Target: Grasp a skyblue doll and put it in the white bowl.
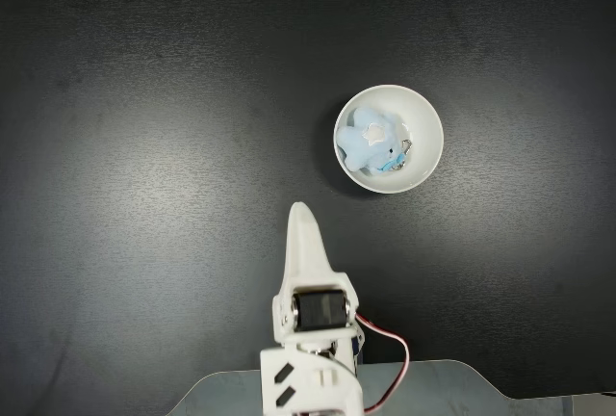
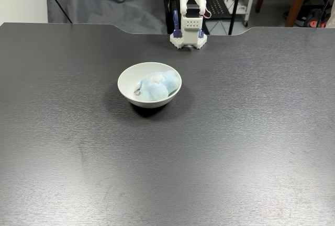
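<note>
The skyblue doll [image 1: 373, 143] lies inside the white bowl [image 1: 429, 123], its small metal clasp toward the bowl's right side in this fixed view. From the other side of the table, the doll [image 2: 157, 86] fills the right half of the bowl [image 2: 125, 86]. My gripper [image 1: 301, 216] points up the picture, well below and left of the bowl and apart from it. Its white fingers lie together as one narrow tip, shut with nothing in them.
The black table [image 1: 144, 146] spreads wide around the bowl. The arm's base [image 2: 188, 37] stands at the table's far edge in a fixed view, with a red wire [image 1: 399, 358] looping beside it. Chairs, cables and a grey cloth [image 2: 99, 1] lie beyond the table.
</note>
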Controlling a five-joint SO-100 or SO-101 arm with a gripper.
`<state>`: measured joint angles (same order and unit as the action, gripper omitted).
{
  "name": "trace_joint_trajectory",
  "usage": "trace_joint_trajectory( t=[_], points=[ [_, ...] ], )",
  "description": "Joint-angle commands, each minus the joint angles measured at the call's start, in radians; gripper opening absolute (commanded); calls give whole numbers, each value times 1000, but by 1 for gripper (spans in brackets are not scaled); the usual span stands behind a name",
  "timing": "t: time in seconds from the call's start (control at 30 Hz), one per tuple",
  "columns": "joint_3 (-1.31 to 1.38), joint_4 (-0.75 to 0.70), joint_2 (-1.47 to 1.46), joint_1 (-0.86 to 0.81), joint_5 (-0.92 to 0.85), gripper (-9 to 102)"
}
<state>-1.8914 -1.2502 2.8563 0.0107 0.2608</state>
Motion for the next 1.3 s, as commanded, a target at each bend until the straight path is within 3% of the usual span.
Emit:
trace_joint_trajectory(
  t=[0.0,0.23,0.7,1.27],
  points=[
    [-307,21,196,-3,-103,-1],
    [-672,21,480,-43,-210,-1],
    [-1035,8,485,-60,-207,-1],
    [-1040,9,483,-58,-209,-1]
  ],
)
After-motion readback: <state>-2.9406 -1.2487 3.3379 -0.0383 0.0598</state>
